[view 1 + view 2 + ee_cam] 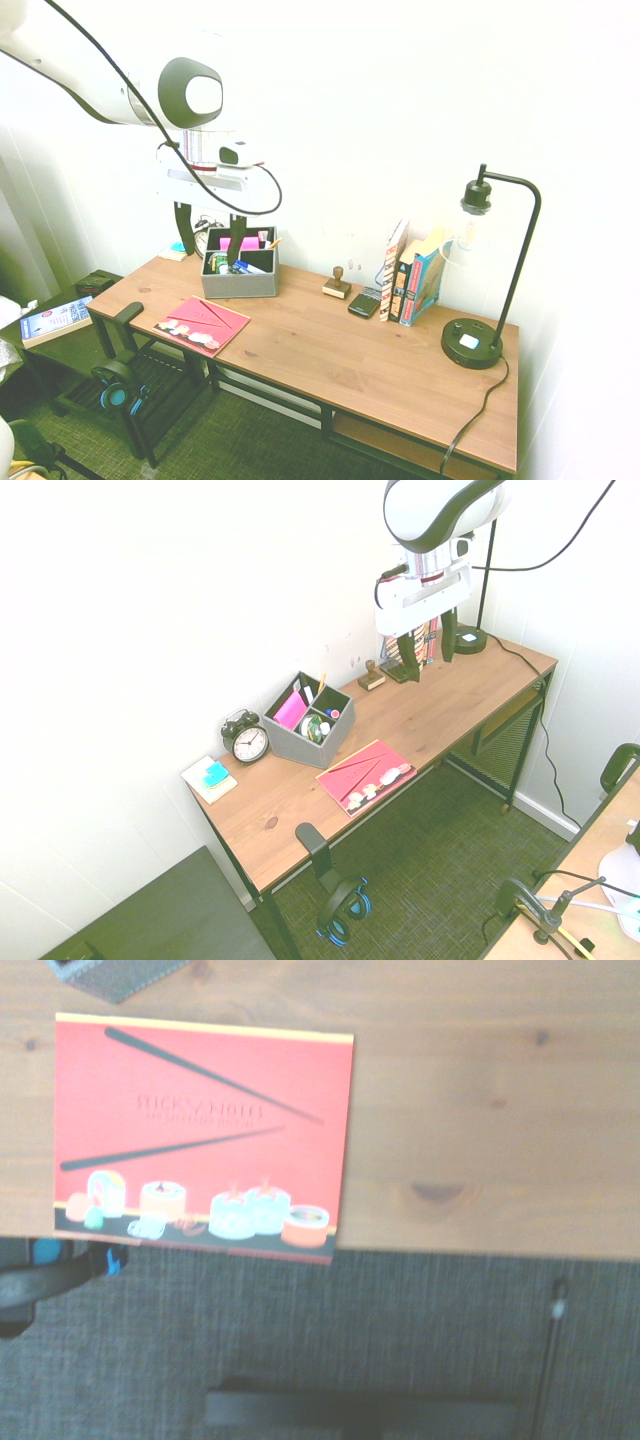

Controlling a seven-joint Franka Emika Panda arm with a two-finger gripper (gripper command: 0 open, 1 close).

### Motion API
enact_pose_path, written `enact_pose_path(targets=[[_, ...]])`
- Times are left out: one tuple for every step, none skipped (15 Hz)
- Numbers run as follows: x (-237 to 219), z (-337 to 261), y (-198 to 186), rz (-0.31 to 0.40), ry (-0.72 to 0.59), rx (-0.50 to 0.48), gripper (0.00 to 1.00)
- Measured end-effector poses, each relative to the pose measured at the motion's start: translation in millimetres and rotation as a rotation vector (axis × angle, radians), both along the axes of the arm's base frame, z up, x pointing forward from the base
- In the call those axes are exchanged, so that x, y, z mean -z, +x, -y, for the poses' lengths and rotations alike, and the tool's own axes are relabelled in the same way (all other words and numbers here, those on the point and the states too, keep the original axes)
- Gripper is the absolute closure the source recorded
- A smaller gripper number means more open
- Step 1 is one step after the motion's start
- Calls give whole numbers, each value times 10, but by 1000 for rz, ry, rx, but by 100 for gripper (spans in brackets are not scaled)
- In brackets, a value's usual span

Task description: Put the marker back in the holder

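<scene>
The marker [251, 268] is contained in the grey holder [240, 286]. On the wooden desk [300, 318], 1 lamp [472, 343] and 1 red book [203, 326] are placed. The gripper [210, 256] is opened, with nothing gripped.

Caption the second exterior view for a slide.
Black twin-bell alarm clock beside a grey box-shaped desk organizer on a brown wooden desk.

"Any open air right under the gripper [431, 670]?"
"Yes, down to the desk [425, 715]. Mind the grey box [295, 748] to one side, tall lamp [516, 270] to the other."
</scene>
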State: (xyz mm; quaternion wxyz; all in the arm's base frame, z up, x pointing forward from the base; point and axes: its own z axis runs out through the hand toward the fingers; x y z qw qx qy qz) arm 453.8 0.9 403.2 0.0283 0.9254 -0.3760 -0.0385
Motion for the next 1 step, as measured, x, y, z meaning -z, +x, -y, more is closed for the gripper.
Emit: enact_pose_path(targets=[[-3, 11, 35, 46, -11, -35, 0]])
